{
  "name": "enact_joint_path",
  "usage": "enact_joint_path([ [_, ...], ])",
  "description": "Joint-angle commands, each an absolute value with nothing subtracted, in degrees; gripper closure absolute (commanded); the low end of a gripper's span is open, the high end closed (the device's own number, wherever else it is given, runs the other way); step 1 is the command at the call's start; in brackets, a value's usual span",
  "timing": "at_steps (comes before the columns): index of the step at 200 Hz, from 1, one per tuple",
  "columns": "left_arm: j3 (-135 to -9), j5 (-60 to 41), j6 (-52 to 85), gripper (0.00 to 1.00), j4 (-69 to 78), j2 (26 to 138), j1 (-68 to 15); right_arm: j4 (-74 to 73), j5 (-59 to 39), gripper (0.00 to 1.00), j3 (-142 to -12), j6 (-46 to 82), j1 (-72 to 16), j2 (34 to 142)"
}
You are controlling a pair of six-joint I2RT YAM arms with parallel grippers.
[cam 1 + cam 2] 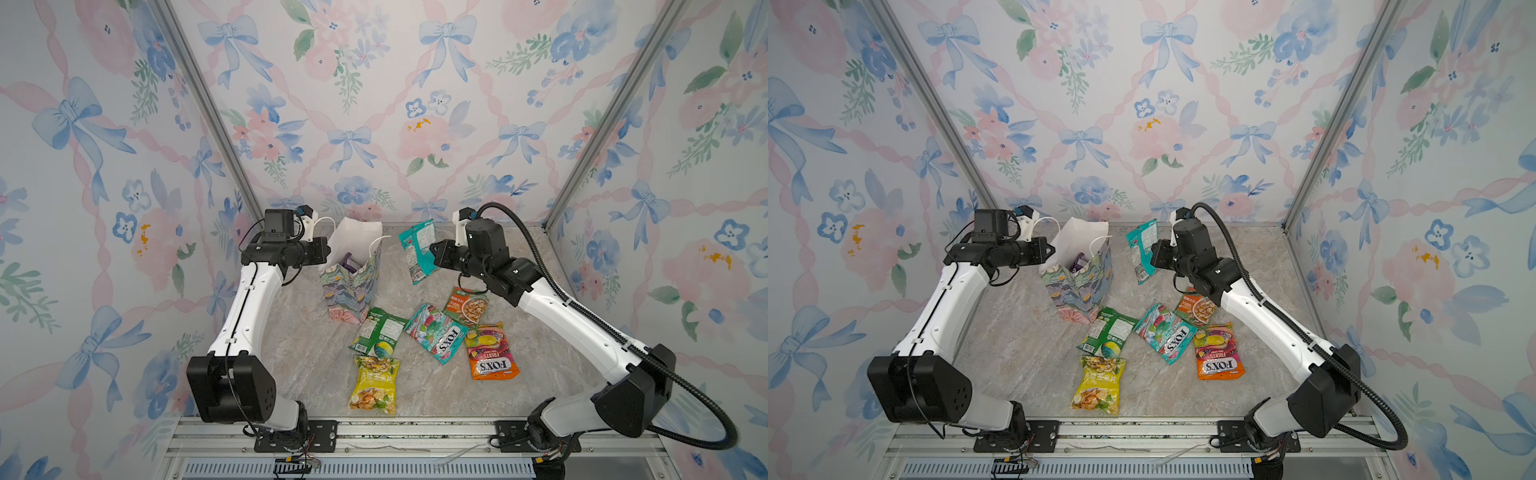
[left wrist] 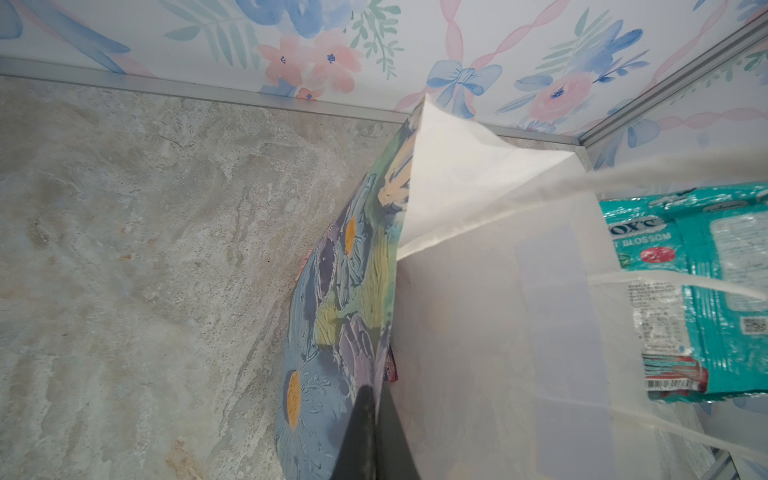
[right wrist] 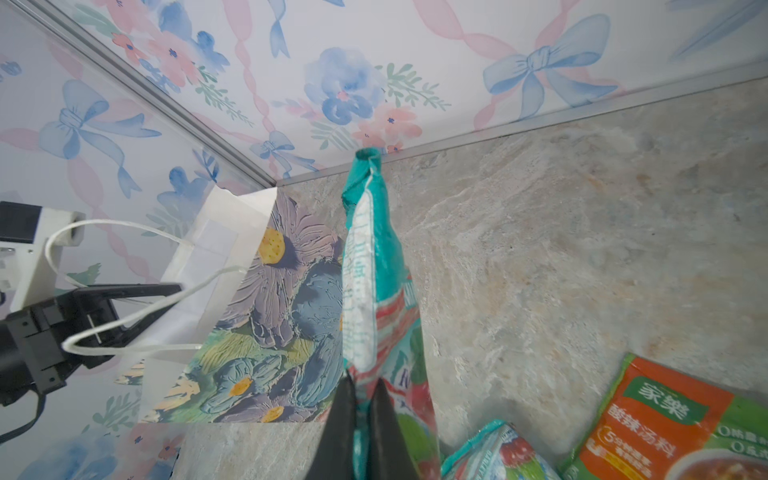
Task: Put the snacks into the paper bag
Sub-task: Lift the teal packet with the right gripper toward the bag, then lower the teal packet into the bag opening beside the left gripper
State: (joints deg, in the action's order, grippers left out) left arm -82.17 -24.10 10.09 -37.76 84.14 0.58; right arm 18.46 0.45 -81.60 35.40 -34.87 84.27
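The flower-print paper bag (image 1: 353, 291) (image 1: 1077, 291) stands upright at the back, mouth open, with a purple packet (image 1: 351, 264) inside. My left gripper (image 1: 328, 251) (image 2: 376, 395) is shut on the bag's left wall (image 2: 345, 291) at the rim. My right gripper (image 1: 432, 251) (image 3: 363, 382) is shut on a teal FOX'S packet (image 1: 417, 249) (image 3: 374, 257), holding it in the air to the right of the bag. Several snacks lie on the table: green (image 1: 378, 330), teal FOX'S (image 1: 436, 332), orange-green (image 1: 465, 305), orange FOX'S (image 1: 490, 351) and yellow chips (image 1: 374, 384).
Flowered walls close the cell at the back and on both sides, with slanted aluminium posts (image 1: 208, 108) at the corners. A metal rail (image 1: 415, 432) carries both arm bases along the front edge. The bag's white cord handles (image 3: 124, 316) loop near the left gripper.
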Motion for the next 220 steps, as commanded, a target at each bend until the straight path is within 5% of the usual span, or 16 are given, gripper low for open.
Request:
enact_joint_path([
  [1,-81.2,-25.5,9.6,1.0,-38.1,83.5,0.9,17.5,1.3,1.0,-86.1,32.3,-34.3,85.6],
  [126,-81.4,-25.8,9.6,1.0,-38.0,83.7,0.9,16.5,0.6,1.0,-105.0,27.7,-34.6,94.5],
  [220,-81.3,-26.1,9.6,1.0,-38.0,83.8,0.9,18.7,0.5,1.0,-129.9,25.3,-39.5,111.9],
])
